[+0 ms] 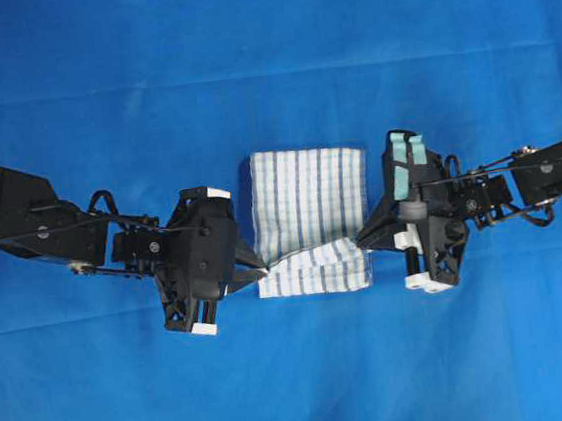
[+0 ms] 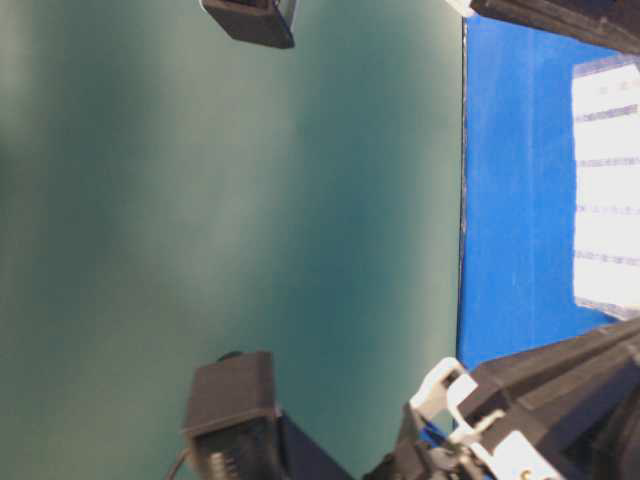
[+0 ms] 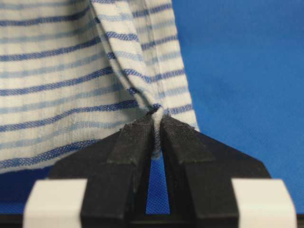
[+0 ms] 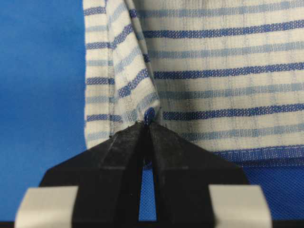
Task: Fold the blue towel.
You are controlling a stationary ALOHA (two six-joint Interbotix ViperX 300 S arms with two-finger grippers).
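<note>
Towel [image 1: 308,200]: striped white and blue cloth, laid at the middle of the cover between the two arms; the far part is seen flat, the near part is raised and doubled over so that a folded band lies along the near edge
Towel in side view [image 2: 606,180]: seen as a pale striped patch at the right edge, lying on the cover
Cover [image 1: 264,51]: plain blue sheet spread under everything, lightly creased
Left gripper [image 1: 252,271]: set at the towel's near left corner; jaws are clamped on a pinch of the towel, as shown in the left wrist view [image 3: 156,124], where a thin fold of cloth [image 3: 137,66] is squeezed between the black pads and pulled up from the flat layer
Right gripper [image 1: 367,236]: set at the towel's near right corner; jaws are pressed together on the cloth's corner, as shown in the right wrist view [image 4: 146,124], with the striped towel [image 4: 223,76] drawn into a ridge toward the tips
Arms: both are reached inward from the left and right sides, with the towel held between them
Background: a green wall [image 2: 230,200] is seen in the table-level view, with dark arm parts at the frame edges
</note>
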